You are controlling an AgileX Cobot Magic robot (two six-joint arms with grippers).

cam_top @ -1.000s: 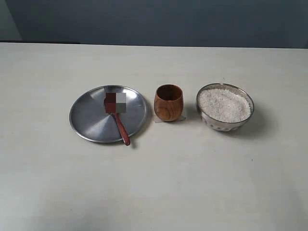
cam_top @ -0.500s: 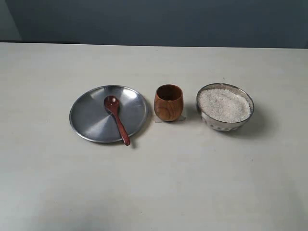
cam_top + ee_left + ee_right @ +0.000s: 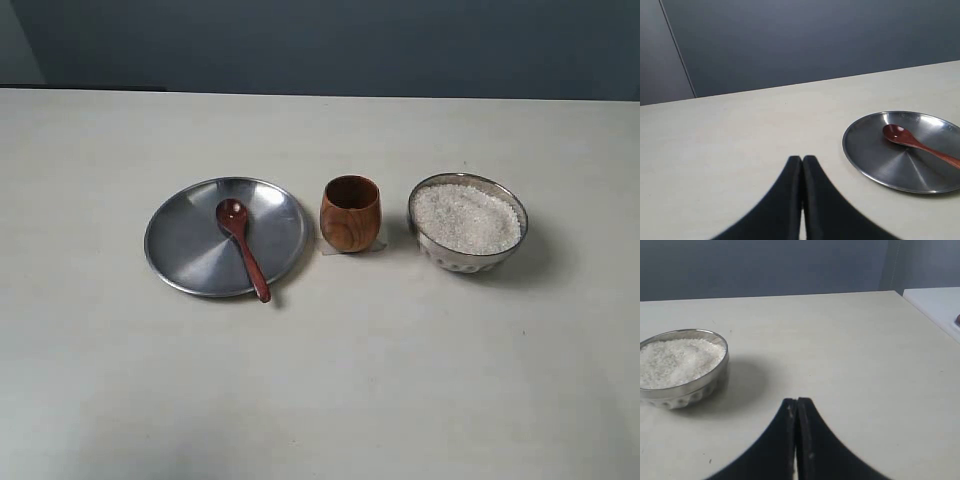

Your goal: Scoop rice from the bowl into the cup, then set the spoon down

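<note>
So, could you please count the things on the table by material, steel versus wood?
Steel: 2, the flat round steel plate and the faceted shiny steel bowl.
Wood: 2, the barrel-shaped reddish-brown wooden cup and the slim dark wooden spoon.
Total: 4.

Pale cream tabletop (image 3: pixel 320 380), matte and plain. Directly on it, three things in one row across the middle: flat round steel plate (image 3: pixel 185 250) at the left, small wooden cup (image 3: pixel 350 218) just beside the plate's rim, upright, and faceted steel bowl (image 3: pixel 465 262) at the right, near the cup but apart. Under the cup's base, a thin pale patch (image 3: pixel 376 246), kind unclear.
</note>
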